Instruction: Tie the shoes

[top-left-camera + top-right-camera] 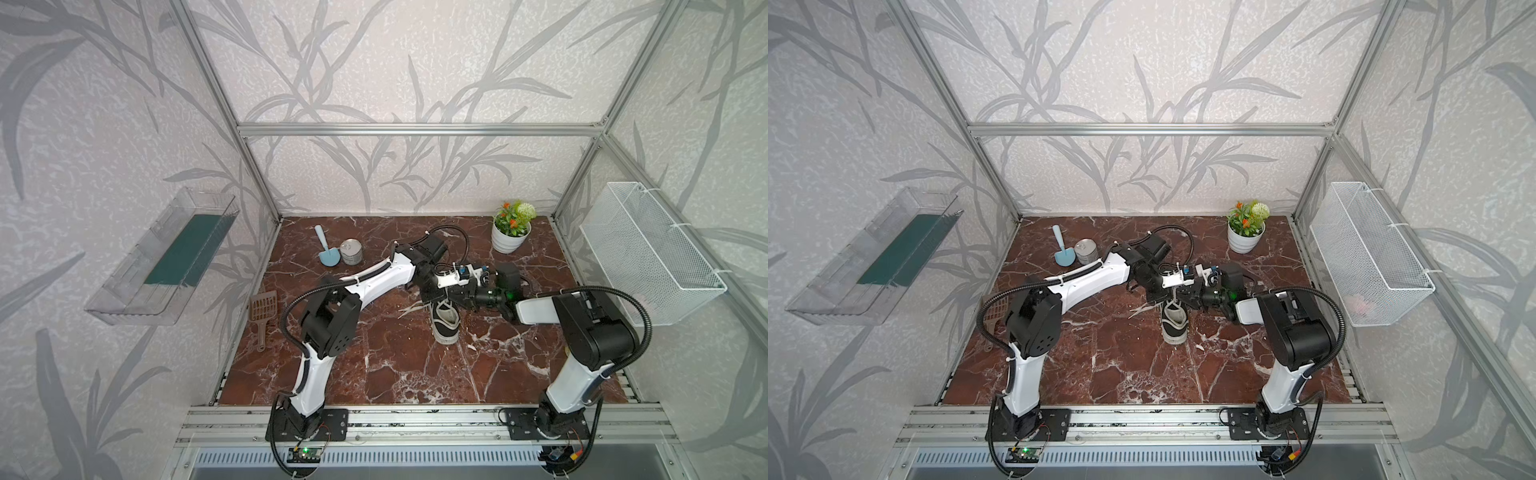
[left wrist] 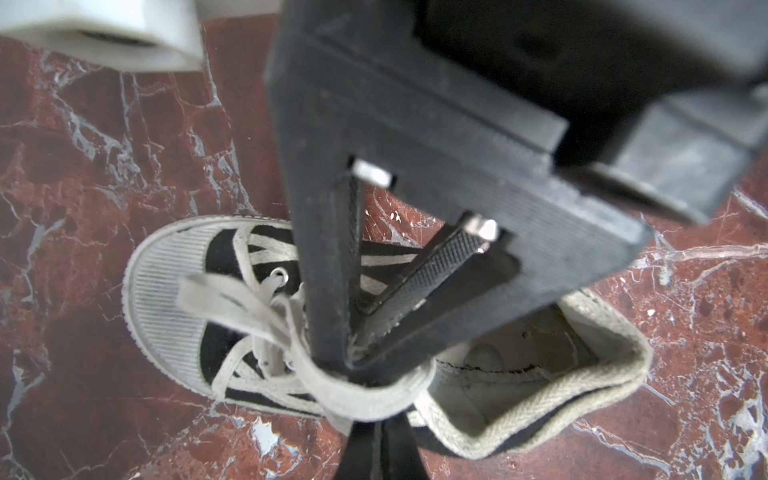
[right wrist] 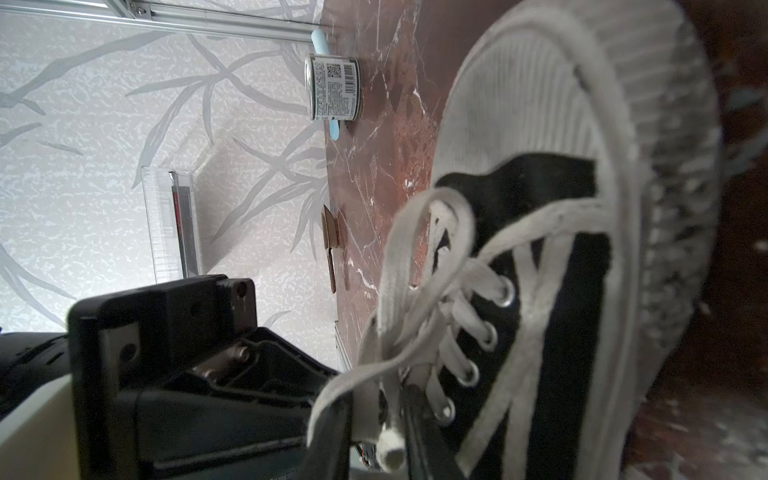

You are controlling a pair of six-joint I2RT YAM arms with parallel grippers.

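The black canvas shoe [image 1: 445, 328] with its white toe cap [image 2: 166, 299] lies on the marble table, seen in both top views [image 1: 1175, 328]. Both grippers meet just above its laced front. In the left wrist view my left gripper [image 2: 376, 424] is shut on a white lace [image 2: 374, 399], and that lace loops around the tips of my right gripper [image 2: 355, 357]. In the right wrist view my right gripper [image 3: 376, 395] has its jaws closed narrowly on a lace strand [image 3: 365, 409] and a lace end. The shoe's eyelets [image 3: 505, 296] sit right beside it.
A tin can [image 1: 351, 252] and a blue scoop [image 1: 326, 249] stand at the back left. A brown slotted scoop [image 1: 262, 309] lies at the left edge. A potted plant [image 1: 511, 232] is at the back right. A wire basket [image 1: 648, 253] and a clear tray [image 1: 166, 257] hang on the side walls.
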